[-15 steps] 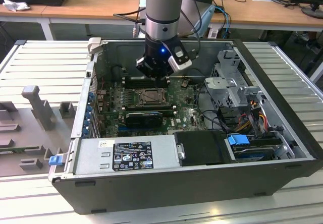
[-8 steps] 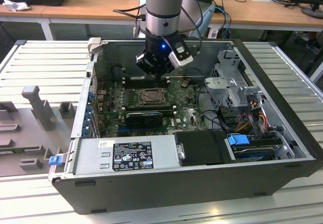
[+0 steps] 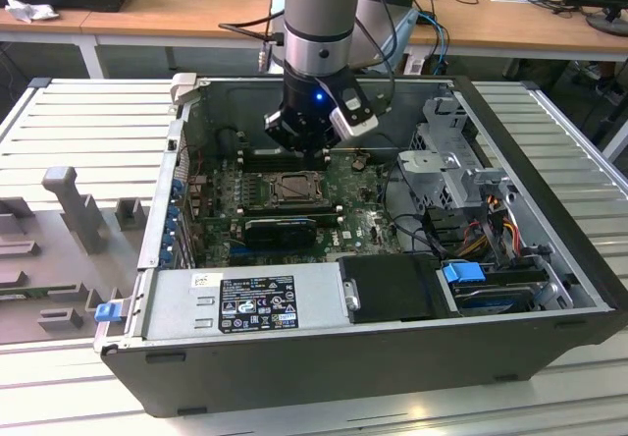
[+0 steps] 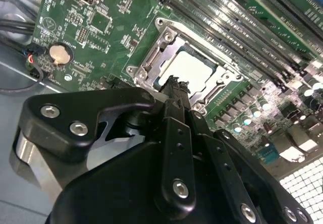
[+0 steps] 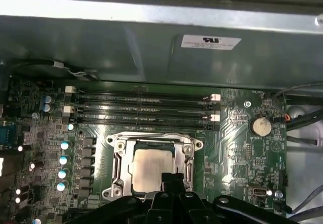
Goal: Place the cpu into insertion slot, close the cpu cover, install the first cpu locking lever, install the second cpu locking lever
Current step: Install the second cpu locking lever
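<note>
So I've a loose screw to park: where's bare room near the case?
Bare: the ribbed table on the exterior view's right of the computer case. Crowded: the motherboard under the gripper, the cabled drive bay, and the grey fixtures opposite.

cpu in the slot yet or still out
In. In both wrist views the cpu lies flat inside the insertion slot, its pale metal top showing through the frame, with the gripper tips over its edge.

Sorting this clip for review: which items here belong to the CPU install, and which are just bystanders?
Job:
- cpu, seated in the insertion slot
- cpu cover, frame around the chip
- locking levers, at the socket's edges

Bystanders:
- memory slots
- coin battery
- blue tab
</note>
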You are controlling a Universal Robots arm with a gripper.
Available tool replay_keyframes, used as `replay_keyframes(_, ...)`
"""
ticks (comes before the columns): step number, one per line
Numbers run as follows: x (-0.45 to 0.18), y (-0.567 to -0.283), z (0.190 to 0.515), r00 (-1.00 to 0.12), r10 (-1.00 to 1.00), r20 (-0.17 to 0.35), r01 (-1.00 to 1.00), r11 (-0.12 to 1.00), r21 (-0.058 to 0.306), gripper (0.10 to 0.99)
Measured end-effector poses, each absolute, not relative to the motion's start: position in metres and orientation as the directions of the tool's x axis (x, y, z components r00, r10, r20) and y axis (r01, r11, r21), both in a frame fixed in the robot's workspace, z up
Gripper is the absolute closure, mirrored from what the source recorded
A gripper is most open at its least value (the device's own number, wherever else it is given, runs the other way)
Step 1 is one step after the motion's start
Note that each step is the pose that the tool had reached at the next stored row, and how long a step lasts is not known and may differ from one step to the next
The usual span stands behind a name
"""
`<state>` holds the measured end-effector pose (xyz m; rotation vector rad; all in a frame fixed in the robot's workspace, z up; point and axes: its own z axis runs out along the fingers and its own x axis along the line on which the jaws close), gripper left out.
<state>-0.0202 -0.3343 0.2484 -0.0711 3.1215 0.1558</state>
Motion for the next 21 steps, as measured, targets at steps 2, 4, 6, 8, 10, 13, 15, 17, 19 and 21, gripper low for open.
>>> replay_keyframes(2,-0.02,-0.335,0.253,-0.999,-0.045,-0.017,-0.046,0.994,0.1,0.98)
replay_keyframes(4,-0.02,-0.34,0.254,-0.999,-0.045,-0.017,-0.046,0.994,0.1,0.98)
replay_keyframes(6,-0.02,-0.347,0.254,-0.999,-0.044,-0.017,-0.046,0.994,0.101,0.98)
replay_keyframes(8,-0.021,-0.354,0.253,-0.999,-0.045,-0.017,-0.046,0.994,0.101,0.98)
replay_keyframes(10,-0.021,-0.364,0.253,-0.999,-0.045,-0.017,-0.046,0.994,0.102,0.98)
replay_keyframes(13,-0.021,-0.372,0.253,-0.999,-0.044,-0.014,-0.046,0.993,0.109,0.98)
replay_keyframes(15,-0.021,-0.376,0.253,-0.999,-0.044,-0.008,-0.045,0.991,0.125,0.98)
replay_keyframes(17,-0.021,-0.377,0.253,-0.999,-0.044,-0.009,-0.045,0.991,0.125,0.98)
replay_keyframes(19,-0.021,-0.378,0.252,-0.999,-0.044,-0.008,-0.045,0.991,0.125,0.98)
replay_keyframes(21,-0.021,-0.381,0.252,-0.999,-0.044,-0.008,-0.045,0.991,0.126,0.98)
